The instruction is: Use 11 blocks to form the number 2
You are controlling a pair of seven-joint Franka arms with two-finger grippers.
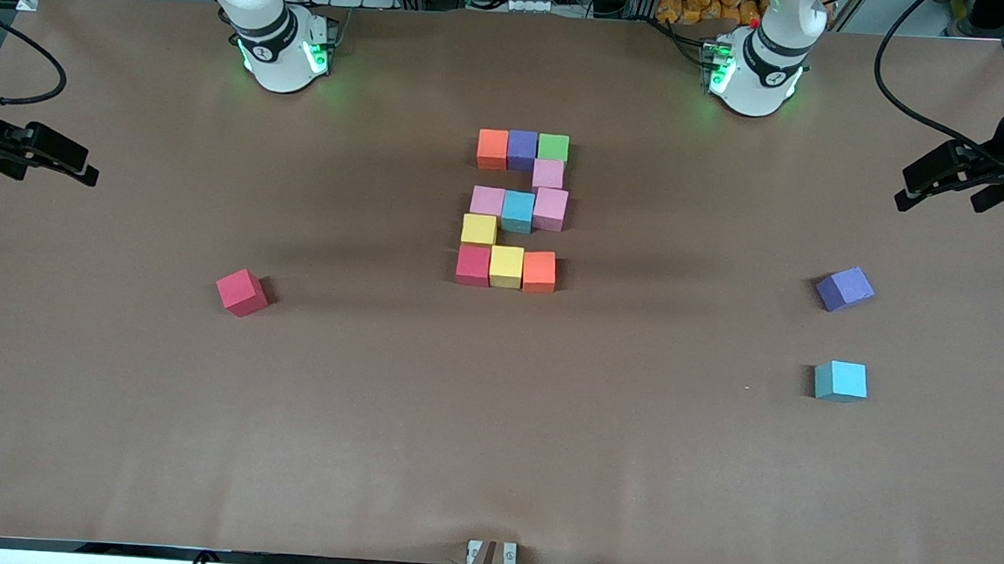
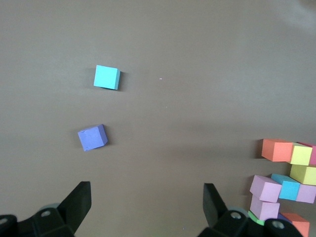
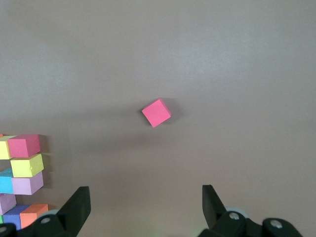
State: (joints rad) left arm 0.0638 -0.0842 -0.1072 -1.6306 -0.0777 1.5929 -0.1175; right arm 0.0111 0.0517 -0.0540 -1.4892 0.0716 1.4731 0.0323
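Front view: number 2 (image 1: 517, 210) mid-table; grippers seemingly parked wide at edges

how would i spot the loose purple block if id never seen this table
Start from the number 2 mid-table and look toward the left arm's end, where two loose blocks sit. The purple block is the one farther from the front camera, turned askew; its neighbour is light blue.

Fourteen blocks (image 1: 517, 210) in all — eleven joined in the number 2 (image 1: 516, 231), three loose on one table (image 1: 492, 438): one red block (image 1: 242, 291), one purple block (image 1: 845, 288), one light blue block (image 1: 841, 380), two arms — one pincer each.
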